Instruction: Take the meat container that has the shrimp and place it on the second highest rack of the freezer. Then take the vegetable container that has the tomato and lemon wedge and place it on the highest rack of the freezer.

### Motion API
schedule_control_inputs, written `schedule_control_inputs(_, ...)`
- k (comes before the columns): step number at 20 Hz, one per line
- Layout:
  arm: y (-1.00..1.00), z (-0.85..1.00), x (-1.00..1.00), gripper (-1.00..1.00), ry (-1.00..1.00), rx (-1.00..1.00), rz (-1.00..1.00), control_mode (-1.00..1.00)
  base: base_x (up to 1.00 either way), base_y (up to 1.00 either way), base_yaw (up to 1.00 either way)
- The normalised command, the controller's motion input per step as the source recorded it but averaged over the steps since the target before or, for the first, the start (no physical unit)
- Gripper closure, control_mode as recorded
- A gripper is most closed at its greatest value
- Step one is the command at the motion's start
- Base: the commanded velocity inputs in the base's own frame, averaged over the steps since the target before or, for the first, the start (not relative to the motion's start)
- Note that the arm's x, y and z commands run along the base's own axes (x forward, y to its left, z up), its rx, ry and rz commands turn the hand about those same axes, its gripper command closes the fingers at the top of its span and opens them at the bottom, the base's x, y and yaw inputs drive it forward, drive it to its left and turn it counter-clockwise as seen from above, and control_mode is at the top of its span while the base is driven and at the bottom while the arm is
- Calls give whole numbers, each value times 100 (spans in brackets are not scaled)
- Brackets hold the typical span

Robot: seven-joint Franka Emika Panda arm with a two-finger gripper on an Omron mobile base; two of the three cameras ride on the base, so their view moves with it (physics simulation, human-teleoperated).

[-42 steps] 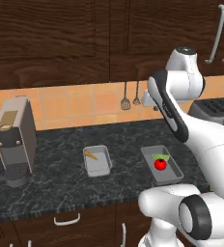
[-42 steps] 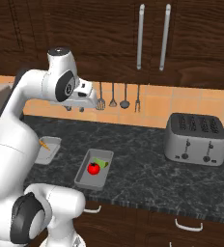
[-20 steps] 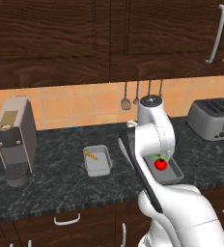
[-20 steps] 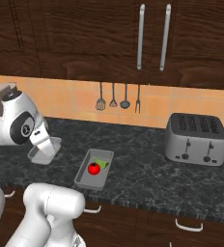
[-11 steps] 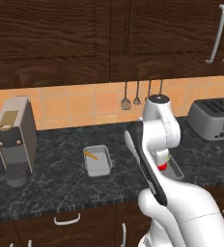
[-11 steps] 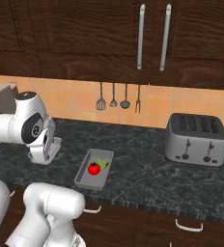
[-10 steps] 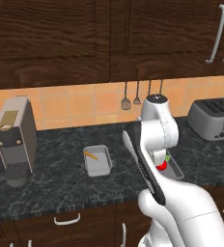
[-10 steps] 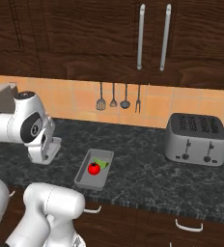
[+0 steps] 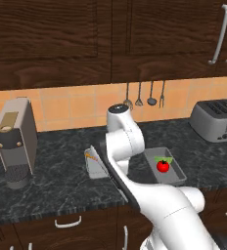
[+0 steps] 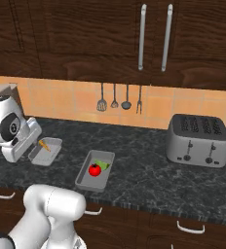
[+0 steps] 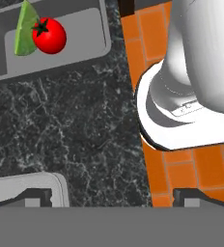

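A couple of seconds ago my arm stood tall over the counter. It has since folded down and swung across towards the meat container (image 10: 46, 151), and the base has not moved. My pincer (image 11: 118, 197) now hangs low over the black counter (image 11: 75, 130) with its jaws spread wide and nothing between them. I judge this to be the approach to the first pick, with the grasp itself not yet begun.

A corner of the meat container shows just beside one of my fingertips (image 11: 36, 197), off to one side and not between the jaws. I am not centred on it, so I expect to shift sideways over its rim before I close.

The container is a shallow grey rectangle. Its long axis runs from the counter's front edge towards the tiled wall. The shrimp (image 10: 44, 145) lies aslant in the half nearer the wall, pointing diagonally across that axis.

The vegetable container (image 11: 85, 60) sits well ahead of my fingers, with its long side across my line of sight. In it the tomato (image 11: 49, 36) touches the lemon wedge (image 11: 24, 29). It waits for the second trip.
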Motion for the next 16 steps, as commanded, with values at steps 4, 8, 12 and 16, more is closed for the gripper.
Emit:
schedule_control_inputs(4, 26, -26, 14, -100, 3, 0, -3, -100, 0, 0, 0)
schedule_control_inputs(8, 15, -31, 29, -100, 19, 0, 0, -100, 0, 0, 0)
schedule_control_inputs(12, 24, -33, 66, -100, 11, 0, 0, -100, 0, 0, 0)
schedule_control_inputs(16, 13, -20, 71, -100, 5, 0, 0, -100, 0, 0, 0)
